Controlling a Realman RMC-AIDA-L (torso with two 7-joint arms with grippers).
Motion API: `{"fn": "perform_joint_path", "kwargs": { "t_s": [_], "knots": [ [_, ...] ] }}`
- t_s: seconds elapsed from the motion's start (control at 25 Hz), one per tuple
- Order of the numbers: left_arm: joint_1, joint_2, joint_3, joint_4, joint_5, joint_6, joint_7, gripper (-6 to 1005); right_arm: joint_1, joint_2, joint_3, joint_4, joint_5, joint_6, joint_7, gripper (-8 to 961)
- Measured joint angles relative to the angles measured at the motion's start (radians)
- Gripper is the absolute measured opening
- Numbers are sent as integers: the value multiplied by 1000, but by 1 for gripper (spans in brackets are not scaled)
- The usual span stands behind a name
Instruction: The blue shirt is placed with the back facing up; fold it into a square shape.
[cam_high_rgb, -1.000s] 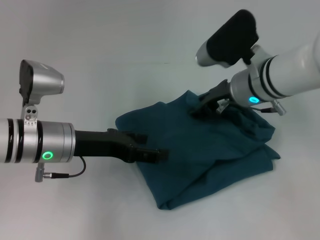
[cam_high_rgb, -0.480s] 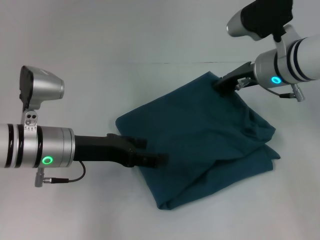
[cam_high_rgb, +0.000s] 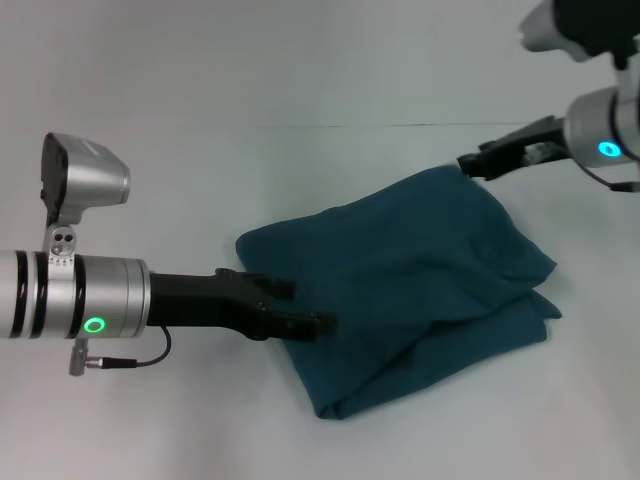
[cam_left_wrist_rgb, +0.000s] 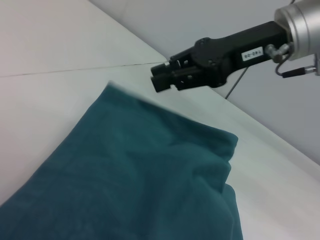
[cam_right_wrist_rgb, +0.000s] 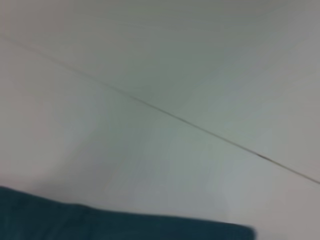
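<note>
Head view: blue shirt (cam_high_rgb: 420, 280) lies folded and bunched on the white table (cam_high_rgb: 200, 120). Left gripper (cam_high_rgb: 318, 322) reaches in low, fingers spread open above its left edge. Left wrist view shows right gripper (cam_left_wrist_rgb: 161, 80) closed, empty, raised beyond the far corner.

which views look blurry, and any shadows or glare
Head view: sharp, even light, soft shadow under the blue shirt, no glare. Left wrist view: shirt's far edge smeared; right claw crisp. Right wrist view: soft all over, only table and a shirt strip.
</note>
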Motion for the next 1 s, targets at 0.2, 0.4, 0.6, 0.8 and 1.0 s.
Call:
{"fn": "perform_joint_path", "kwargs": {
  "t_s": [0.2,0.4,0.6,0.8,1.0],
  "knots": [
    [0,2,0,1,1,4,18,948,-74,-1,49,-113,9,-101,-5,432],
    [-5,2,3,1,2,4,22,948,-94,-1,98,-150,15,-282,-32,545],
    [-10,3,10,1,4,5,24,949,-120,1,104,-154,15,-331,-33,658],
    [-9,2,27,1,5,-2,24,949,-132,4,105,-138,20,-330,-36,842],
    [-10,0,30,0,5,-5,25,949,-135,2,105,-97,45,-321,-63,915]
  ]
}}
